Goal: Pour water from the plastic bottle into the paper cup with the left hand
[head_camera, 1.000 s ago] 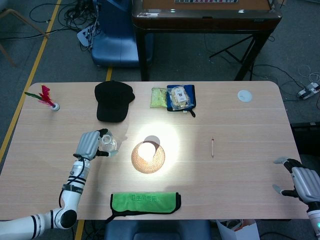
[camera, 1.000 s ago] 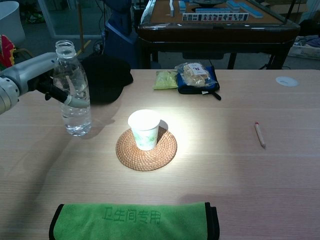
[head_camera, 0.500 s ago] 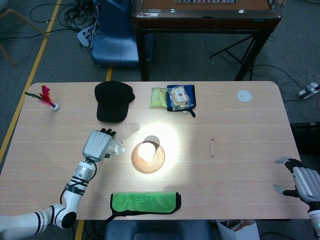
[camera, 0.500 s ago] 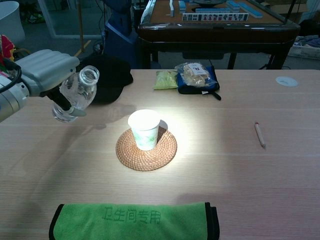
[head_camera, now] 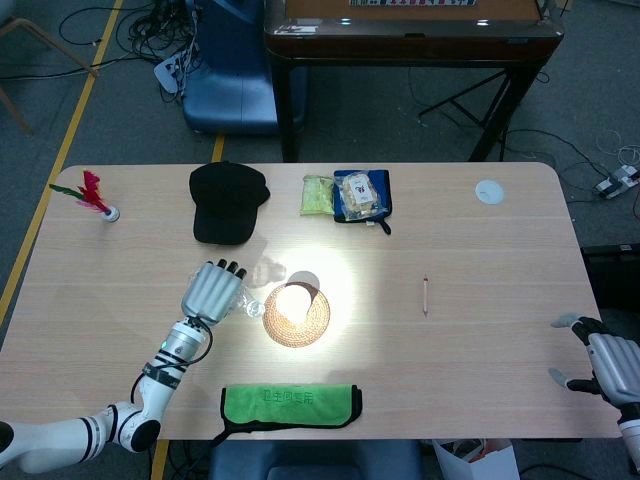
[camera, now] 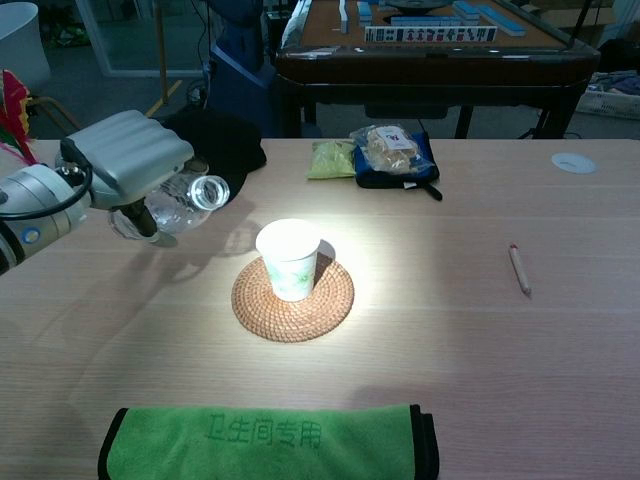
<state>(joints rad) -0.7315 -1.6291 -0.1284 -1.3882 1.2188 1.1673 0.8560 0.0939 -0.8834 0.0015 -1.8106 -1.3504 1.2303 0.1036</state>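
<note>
Looks like a robotics lab or test room, not anyone's home. The pale wood worktop (head_camera: 480, 260) sits on a grey carpeted floor (head_camera: 90, 110) with yellow tape lines (head_camera: 60, 160) marking off the area, and there's a tangle of cables and a power strip (head_camera: 170, 68) lying loose behind it. A mahjong table (camera: 420, 40) with tiles on top stands right behind, plus a blue chair (head_camera: 228, 80). The stuff on the worktop is a random mix of props: a black cap (head_camera: 227, 200), snack packets (head_camera: 350, 194), a shuttlecock (head_camera: 92, 195), a green cloth (camera: 265, 442) and a pencil (camera: 519, 268). A bright spotlight pools on the middle.
</note>
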